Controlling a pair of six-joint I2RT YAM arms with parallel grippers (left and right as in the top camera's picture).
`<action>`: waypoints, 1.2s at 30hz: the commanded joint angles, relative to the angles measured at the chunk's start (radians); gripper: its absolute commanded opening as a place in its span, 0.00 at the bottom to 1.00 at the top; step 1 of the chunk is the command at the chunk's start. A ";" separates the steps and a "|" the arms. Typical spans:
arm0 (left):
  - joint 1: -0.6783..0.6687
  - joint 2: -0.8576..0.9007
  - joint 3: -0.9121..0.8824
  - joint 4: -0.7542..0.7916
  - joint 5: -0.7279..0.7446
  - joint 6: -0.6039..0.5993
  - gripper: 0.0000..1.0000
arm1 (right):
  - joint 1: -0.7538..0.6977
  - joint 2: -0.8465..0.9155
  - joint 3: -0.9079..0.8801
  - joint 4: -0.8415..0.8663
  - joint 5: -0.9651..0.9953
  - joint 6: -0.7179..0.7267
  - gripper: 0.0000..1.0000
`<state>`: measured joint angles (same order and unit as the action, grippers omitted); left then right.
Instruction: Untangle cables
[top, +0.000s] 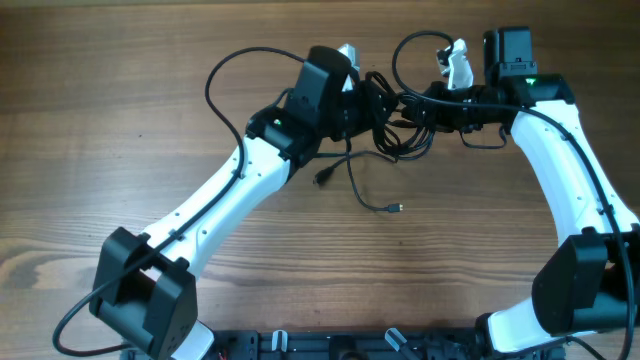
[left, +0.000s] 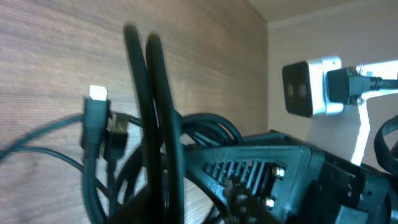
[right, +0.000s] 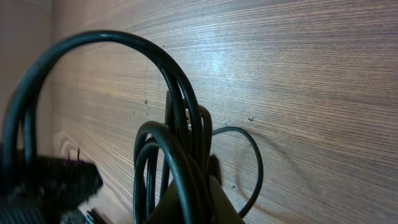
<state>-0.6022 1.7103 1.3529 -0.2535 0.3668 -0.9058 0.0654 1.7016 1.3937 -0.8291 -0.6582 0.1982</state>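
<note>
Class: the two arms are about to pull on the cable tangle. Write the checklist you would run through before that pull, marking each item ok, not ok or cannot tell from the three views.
1. Both grippers at the tangle: ok. Left gripper and right gripper meet the cables.
2. Left gripper's hold on a cord: cannot tell. Cords cross its wrist view; its fingers are hidden.
3. Right gripper's hold: cannot tell. Loops fill its wrist view.
4. Loose ends free of the arms: ok. Two plugs lie on the table.
5. Cables separated: not ok. They are bunched between the grippers.
</note>
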 joint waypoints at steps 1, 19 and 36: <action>-0.024 0.007 0.006 0.003 -0.001 -0.049 0.22 | -0.001 -0.009 0.005 0.006 -0.039 0.011 0.04; 0.784 -0.390 0.006 0.164 0.771 -0.336 0.04 | -0.008 -0.005 0.005 0.006 0.139 0.064 0.04; 0.858 -0.381 0.006 -0.090 0.758 -0.061 0.16 | -0.008 0.003 0.005 0.004 0.192 0.075 0.04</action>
<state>0.3614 1.3182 1.3540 -0.1848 1.1904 -1.2594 0.0563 1.7195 1.3911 -0.8288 -0.4500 0.2619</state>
